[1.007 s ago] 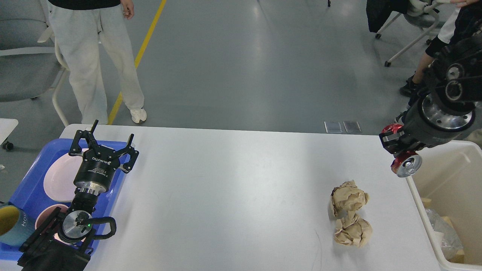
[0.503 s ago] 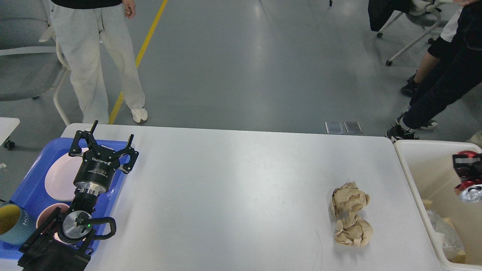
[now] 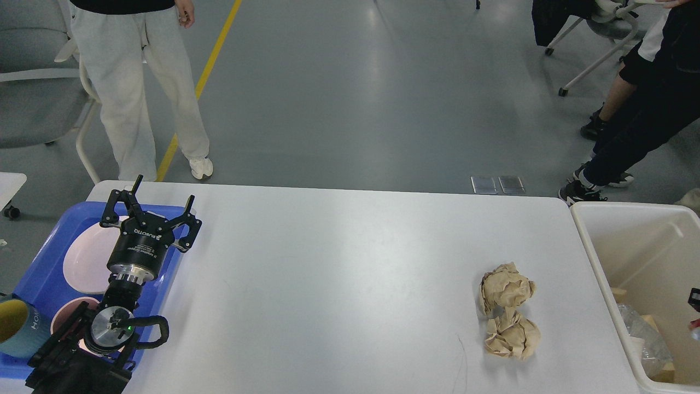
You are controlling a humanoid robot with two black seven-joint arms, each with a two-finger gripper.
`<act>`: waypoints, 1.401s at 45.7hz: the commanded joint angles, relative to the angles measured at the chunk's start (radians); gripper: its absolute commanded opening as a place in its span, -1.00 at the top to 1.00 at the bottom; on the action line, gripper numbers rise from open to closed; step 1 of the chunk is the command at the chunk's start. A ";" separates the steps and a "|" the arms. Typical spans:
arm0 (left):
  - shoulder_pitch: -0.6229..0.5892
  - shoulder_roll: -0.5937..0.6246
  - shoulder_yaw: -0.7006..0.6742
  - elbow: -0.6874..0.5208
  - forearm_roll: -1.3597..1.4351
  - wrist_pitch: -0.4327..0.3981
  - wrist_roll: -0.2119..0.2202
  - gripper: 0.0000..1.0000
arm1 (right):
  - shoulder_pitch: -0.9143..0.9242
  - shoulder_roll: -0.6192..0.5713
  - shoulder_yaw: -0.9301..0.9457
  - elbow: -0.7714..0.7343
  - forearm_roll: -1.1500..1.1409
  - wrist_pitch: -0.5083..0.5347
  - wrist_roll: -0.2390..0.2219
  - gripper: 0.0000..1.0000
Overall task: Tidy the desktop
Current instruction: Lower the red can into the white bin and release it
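The white desktop (image 3: 339, 262) holds two crumpled brown paper balls, one (image 3: 506, 287) just behind the other (image 3: 512, 335), at its right front. My left gripper (image 3: 165, 187) hovers open over the right edge of the blue tray, with nothing between its fingers. Of my right gripper only a dark sliver (image 3: 694, 297) shows at the frame's right edge, over the cream-white bin (image 3: 600, 273). A small red and silver bit (image 3: 696, 330) shows just below that sliver. Whether the right gripper's fingers are open or shut is hidden.
The blue tray (image 3: 38, 273) at the left holds a pink plate (image 3: 87, 257), a pink bowl (image 3: 66, 322) and a teal mug (image 3: 16, 326). The bin at the right contains clear plastic and cardboard scraps. People stand on the floor beyond the desk, left and right.
My right arm carried a red can from above the desk's right edge rightward and down over the bin, almost out of frame. The left arm has not moved.
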 commanded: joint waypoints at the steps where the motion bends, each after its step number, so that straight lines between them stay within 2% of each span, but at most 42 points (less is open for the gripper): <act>1: 0.000 0.000 0.000 0.000 0.000 0.000 0.000 -0.93 | -0.253 0.127 0.136 -0.287 0.003 -0.001 -0.001 1.00; 4: 0.000 0.000 0.000 0.000 0.000 0.000 0.000 -0.93 | -0.343 0.207 0.165 -0.424 0.006 -0.002 0.001 1.00; 9: 0.000 0.000 0.000 0.000 0.000 0.000 0.000 -0.93 | -0.440 0.286 0.201 -0.551 0.006 -0.013 -0.001 1.00; 15: 0.000 0.000 0.000 0.000 0.000 0.000 -0.002 -0.93 | -0.480 0.323 0.210 -0.576 0.008 -0.108 -0.015 1.00; 27: -0.002 0.000 0.000 0.000 0.000 0.000 0.000 -0.93 | -0.512 0.325 0.219 -0.578 0.015 -0.136 -0.021 1.00; 28: -0.002 0.000 0.000 0.000 0.000 0.000 0.000 -0.93 | -0.512 0.323 0.219 -0.578 0.015 -0.148 -0.021 0.78; 31: -0.002 0.000 0.000 0.000 0.000 0.000 0.000 -0.93 | -0.514 0.325 0.222 -0.578 0.015 -0.215 -0.018 -0.61; 32: -0.002 0.000 0.000 0.000 0.000 0.000 0.000 -0.93 | -0.514 0.325 0.221 -0.578 0.015 -0.249 -0.016 -1.00; 37: -0.002 0.000 0.000 0.000 0.000 0.000 0.000 -0.93 | -0.535 0.328 0.225 -0.565 0.015 -0.344 -0.013 -1.00; 52: -0.002 0.000 0.000 0.001 0.000 0.000 0.000 -0.93 | -0.555 0.331 0.219 -0.568 0.015 -0.360 -0.012 -1.00; 58: -0.002 0.000 0.000 0.000 0.000 0.000 0.000 -0.93 | -0.502 0.299 0.208 -0.495 0.005 -0.326 -0.015 -1.00; 64: -0.002 0.000 0.000 0.000 0.000 0.000 0.000 -0.93 | -0.325 0.155 0.172 -0.268 -0.035 -0.197 -0.021 -1.00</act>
